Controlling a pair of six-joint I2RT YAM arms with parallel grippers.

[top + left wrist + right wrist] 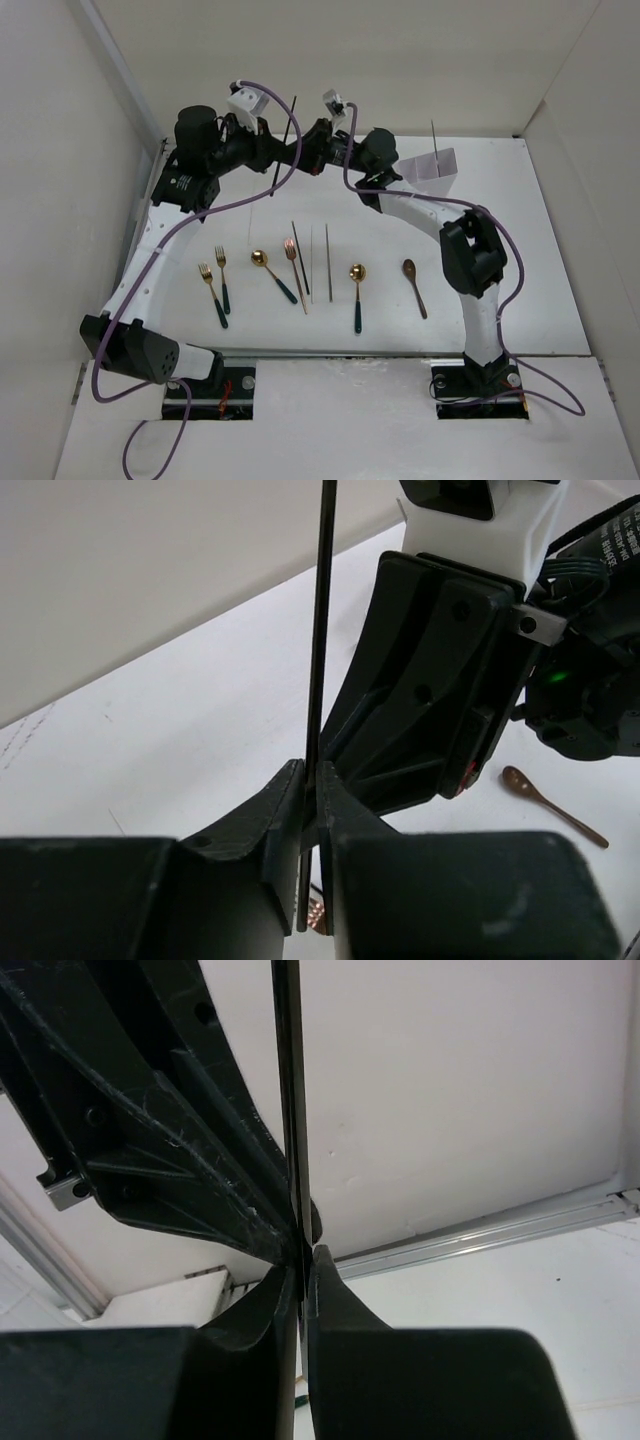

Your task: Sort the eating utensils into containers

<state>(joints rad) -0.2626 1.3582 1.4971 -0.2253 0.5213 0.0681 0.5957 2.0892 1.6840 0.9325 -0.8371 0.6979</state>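
Left wrist view: left fingers [270, 825] and right fingers [390, 720] both pinch one thin dark chopstick [318, 630] left of the white divided box [445, 165], seemingly a handover.

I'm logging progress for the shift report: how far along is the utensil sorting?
Barely started. Done: one chopstick stands in the white container. In hand: a dark chopstick, pinched by both the left gripper and the right gripper, apparently mid-handover. Left on the table: two teal-handled forks, two gold spoons, a copper fork, a brown spoon and loose chopsticks.
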